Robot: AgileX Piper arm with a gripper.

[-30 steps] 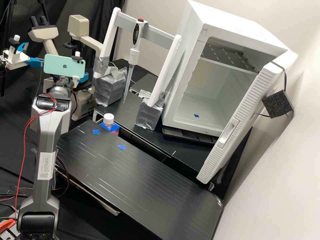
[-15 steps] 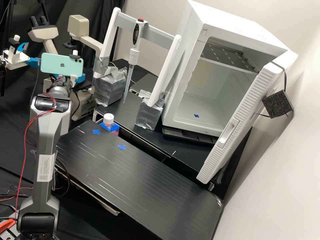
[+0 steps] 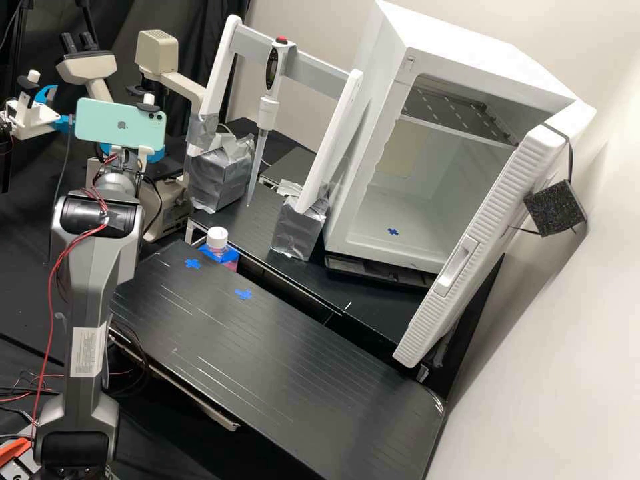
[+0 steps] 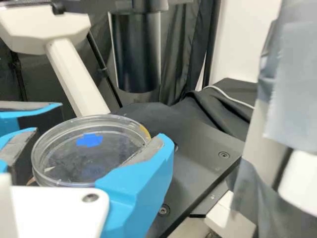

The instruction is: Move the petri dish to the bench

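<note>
From my remote place, I see the jaws (image 3: 157, 154) at ten o'clock in the high view. They are closed on the petri dish (image 4: 99, 156), one blue finger at each side of it. The dish is over the black microscope stage (image 4: 203, 148); whether it touches this, I cannot tell. On the bench (image 3: 287, 373), one blue cross (image 3: 192, 264) lies toward nine o'clock.

In the wrist view, a dark cylinder (image 4: 136, 54) hangs over the microscope stage (image 4: 198, 144), limiting passage from above. In the high view, room opens over the near black bench top (image 3: 267, 360), with the white-capped bottle (image 3: 217, 240) an obstacle at its far edge. Beyond, the white frame (image 3: 220, 80) and hanging pipette (image 3: 268, 110) stand between microscope (image 3: 157, 53) and open white cabinet (image 3: 467, 50).
</note>
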